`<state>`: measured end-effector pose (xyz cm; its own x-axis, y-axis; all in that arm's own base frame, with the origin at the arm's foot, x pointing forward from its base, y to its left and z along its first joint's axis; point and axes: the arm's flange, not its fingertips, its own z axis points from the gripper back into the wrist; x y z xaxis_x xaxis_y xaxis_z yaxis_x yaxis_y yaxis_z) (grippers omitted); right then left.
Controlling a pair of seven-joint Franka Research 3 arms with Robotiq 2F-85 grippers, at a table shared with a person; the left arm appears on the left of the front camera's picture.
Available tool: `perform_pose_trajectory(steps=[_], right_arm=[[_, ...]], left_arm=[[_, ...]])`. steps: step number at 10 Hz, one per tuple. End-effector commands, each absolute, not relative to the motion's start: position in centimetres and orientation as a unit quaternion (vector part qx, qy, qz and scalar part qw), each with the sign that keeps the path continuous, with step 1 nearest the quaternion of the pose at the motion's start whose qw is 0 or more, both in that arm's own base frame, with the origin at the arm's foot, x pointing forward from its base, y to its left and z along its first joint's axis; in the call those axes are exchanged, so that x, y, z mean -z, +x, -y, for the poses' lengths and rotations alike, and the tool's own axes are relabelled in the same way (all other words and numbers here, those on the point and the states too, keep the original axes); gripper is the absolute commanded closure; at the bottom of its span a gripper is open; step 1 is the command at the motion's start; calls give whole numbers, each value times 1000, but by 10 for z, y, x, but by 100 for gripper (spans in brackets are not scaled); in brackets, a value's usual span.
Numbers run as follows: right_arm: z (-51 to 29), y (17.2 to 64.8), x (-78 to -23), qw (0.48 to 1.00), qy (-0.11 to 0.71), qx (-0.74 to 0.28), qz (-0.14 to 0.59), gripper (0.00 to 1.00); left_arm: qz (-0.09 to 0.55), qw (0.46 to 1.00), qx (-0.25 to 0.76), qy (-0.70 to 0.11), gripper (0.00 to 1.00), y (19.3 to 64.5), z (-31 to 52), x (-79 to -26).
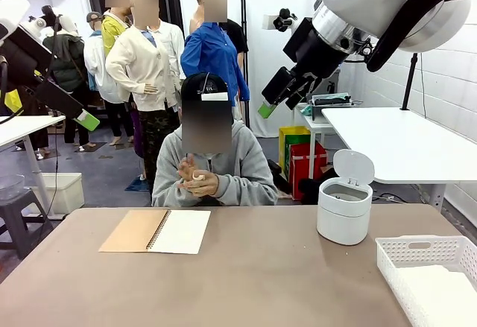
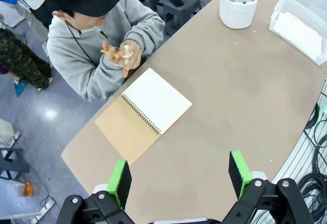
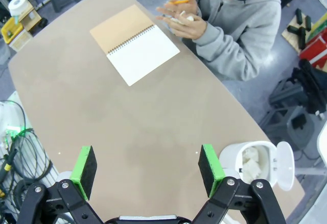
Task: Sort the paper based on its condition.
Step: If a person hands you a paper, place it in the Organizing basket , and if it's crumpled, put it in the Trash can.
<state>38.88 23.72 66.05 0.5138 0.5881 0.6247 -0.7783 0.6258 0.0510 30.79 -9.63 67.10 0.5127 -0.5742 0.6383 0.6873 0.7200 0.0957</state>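
Observation:
The person at the far side presses a small white wad of paper (image 1: 196, 183) (image 2: 126, 55) (image 3: 187, 18) between both hands, above the table edge. More crumpled paper (image 3: 250, 165) lies inside the open white bin (image 1: 343, 211) (image 2: 237, 9) (image 3: 231, 162). Flat white sheets (image 2: 298, 30) (image 1: 438, 296) lie in the white basket (image 1: 417, 250) (image 2: 282, 8). My left gripper (image 1: 83, 118) (image 2: 180, 178) hangs open high over the table's left side. Open as well, my right gripper (image 1: 272, 103) (image 3: 147, 169) hovers high on the right, near the bin. Neither holds anything.
An open spiral notebook (image 1: 156, 231) (image 2: 145, 113) (image 3: 134, 44) with a brown cover lies in front of the person. The person also holds an orange pen (image 3: 179, 1). The brown table (image 1: 246, 282) is bare in the middle and front. Cables (image 3: 15, 142) hang below its edge.

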Motion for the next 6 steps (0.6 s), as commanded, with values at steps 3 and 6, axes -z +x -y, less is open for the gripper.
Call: perform_pose_trajectory(steps=[3, 6], right_arm=[[-237, 388, -659, 856, 166, -397, 287, 0], [-237, 388, -659, 856, 166, -397, 287, 0]], left_arm=[[333, 865, 365, -89, 0, 308, 95, -671], [333, 865, 365, -89, 0, 308, 95, -671]])
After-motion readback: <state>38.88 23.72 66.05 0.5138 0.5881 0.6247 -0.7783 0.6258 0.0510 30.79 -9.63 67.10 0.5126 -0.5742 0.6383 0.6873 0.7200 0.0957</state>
